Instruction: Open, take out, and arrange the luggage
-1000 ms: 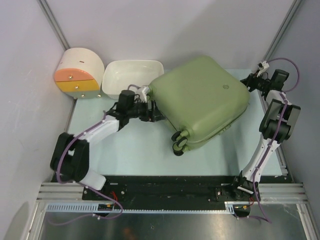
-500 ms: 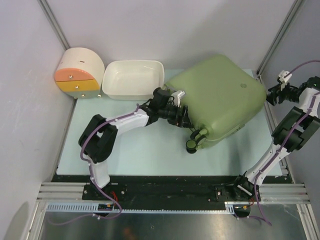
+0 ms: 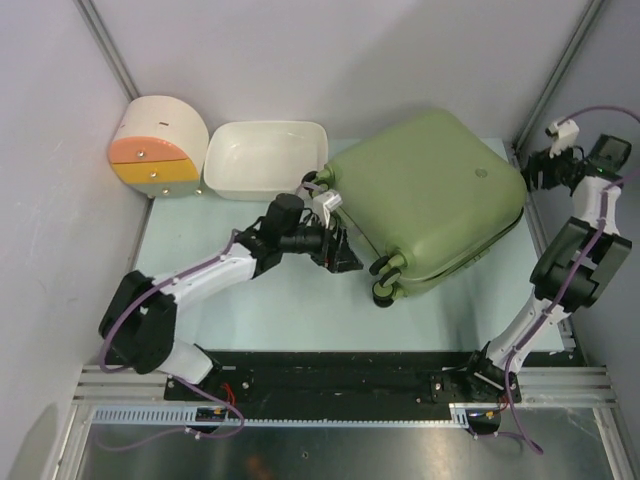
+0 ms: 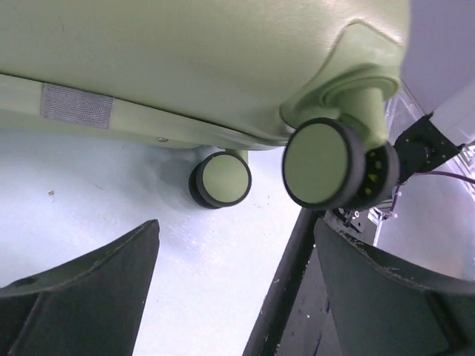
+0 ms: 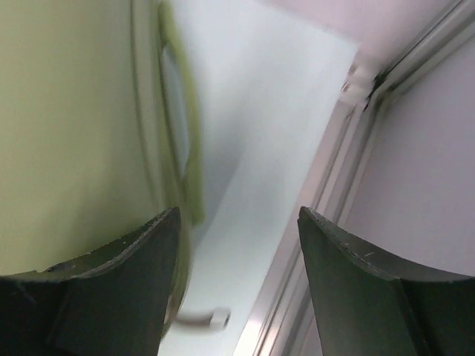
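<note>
The luggage (image 3: 430, 195), an olive-green hard-shell case, lies closed on the pale table with its black wheels (image 3: 384, 280) toward the left. My left gripper (image 3: 343, 260) stands open just left of the wheels, touching nothing. In the left wrist view the luggage shell (image 4: 185, 59) fills the top, and two wheels (image 4: 324, 163) sit beyond my left gripper (image 4: 236, 226), with bare table between its fingers (image 4: 82, 289). My right gripper (image 3: 528, 172) is open beside the case's right side. The right wrist view shows the shell (image 5: 67, 111) at the left of my right gripper (image 5: 239, 215), which holds nothing.
A white rectangular tub (image 3: 266, 158) stands at the back, left of the luggage. A round cream drawer box (image 3: 158, 145) with an orange front sits in the back left corner. Grey walls and metal frame posts (image 3: 560, 70) close in the table on the sides.
The luggage slid right and turned slightly. My left gripper followed to the wheels, then drew back left. My right gripper swung out right, then came back to the case's side.
</note>
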### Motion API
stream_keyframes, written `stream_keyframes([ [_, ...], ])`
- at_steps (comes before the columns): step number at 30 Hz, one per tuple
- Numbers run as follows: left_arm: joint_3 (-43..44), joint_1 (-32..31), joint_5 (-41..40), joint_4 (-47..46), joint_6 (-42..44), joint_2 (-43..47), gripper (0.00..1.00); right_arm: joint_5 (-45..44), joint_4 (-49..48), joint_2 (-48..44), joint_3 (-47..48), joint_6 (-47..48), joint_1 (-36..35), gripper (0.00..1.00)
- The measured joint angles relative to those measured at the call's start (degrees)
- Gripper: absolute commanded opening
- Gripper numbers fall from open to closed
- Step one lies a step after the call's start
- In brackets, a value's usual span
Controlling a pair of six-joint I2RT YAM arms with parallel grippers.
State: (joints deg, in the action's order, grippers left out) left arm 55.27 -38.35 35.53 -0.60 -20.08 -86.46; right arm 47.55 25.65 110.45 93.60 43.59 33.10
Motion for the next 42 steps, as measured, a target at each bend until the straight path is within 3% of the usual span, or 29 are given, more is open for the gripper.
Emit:
stream_keyframes([
  [5, -1.7, 1.2, -2.7, -0.3, -0.8, 5.7, 0.97, -4.5, -8.5, 6.4, 9.4, -6.8, -5.9, 0.73],
  [9, -1.9, 5.2, -5.7, -2.3, -4.6, 5.8, 1.00, 0.2, -9.0, 14.1, 18.1, -7.6, -8.7, 0.68],
  [12, -0.7, 7.7, -6.6, -5.0, -6.5, 3.3, 0.99, 4.6, -2.6, 18.8, 23.8, -1.1, -9.4, 0.64],
  [16, 8.0, 7.0, -4.7, -7.8, -8.9, -7.0, 0.97, 6.4, 13.1, 20.7, 26.1, 16.0, -7.9, 0.64],
  [20, 17.0, 6.7, 1.1, -6.5, -11.4, -15.0, 0.96, 7.2, 22.4, 18.1, 21.6, 28.9, -3.9, 0.64],
  [25, 29.0, 7.2, 5.7, -4.6, -13.6, -24.2, 0.95, 5.0, 27.8, 7.9, 11.7, 41.6, 2.7, 0.66],
  [32, 43.7, 7.4, 4.7, -4.2, -11.3, -33.8, 0.96, -0.2, 30.4, -6.9, -0.2, 53.9, 5.6, 0.67],
  [38, 47.1, 10.2, 0.8, 2.4, -0.9, -30.6, 0.95, 0.0, 35.0, -11.4, -7.8, 55.1, 2.4, 0.68],
  [42, 36.8, 14.1, -0.3, 6.7, 3.7, -16.5, 0.94, 2.4, 40.3, -12.7, -12.8, 54.4, -2.8, 0.69],
])
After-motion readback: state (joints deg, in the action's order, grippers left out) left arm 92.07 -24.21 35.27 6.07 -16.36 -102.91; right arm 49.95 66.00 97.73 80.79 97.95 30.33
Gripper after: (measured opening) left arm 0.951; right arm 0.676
